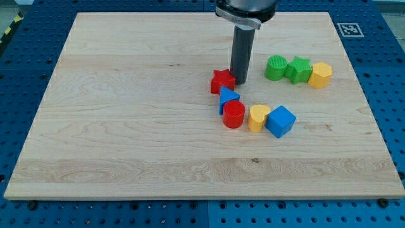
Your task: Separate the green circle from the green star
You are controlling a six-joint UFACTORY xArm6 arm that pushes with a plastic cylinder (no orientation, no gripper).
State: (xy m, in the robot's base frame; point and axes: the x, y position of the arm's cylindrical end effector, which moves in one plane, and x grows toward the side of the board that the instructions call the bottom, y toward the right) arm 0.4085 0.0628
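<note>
**A:** Where was my tip [240, 82] at that moment?

**B:** Just above the centre of the frame, on the wooden board [126, 126]. The dark rod came straight down from the top edge, and its lower end sat right beside the red star [221, 81], on the star's right. Whether the two touched, I could not tell. The rod had no jaws to part or close; it was a plain stick, holding nothing.

**A:** And the green circle [275, 67]?

**B:** In the upper right part of the frame, to the right of the rod and clear of it. It stood pressed against the green star [298, 69], which lay on its right. The yellow block [321, 74], roughly hexagonal, touched the star's far side, so the three made a short row.

**A:** What lay below the rod?

**B:** A curved run of blocks. Under the red star came the blue triangle [228, 98], then the red cylinder [233, 114] just beneath it. To the right of the cylinder sat the yellow heart [257, 117], and against that the blue cube [281, 121], near the centre right.

**A:** And beyond the board?

**B:** A blue perforated table [386, 76] surrounded it, with a black-and-white marker [349, 29] at the upper right corner.
</note>
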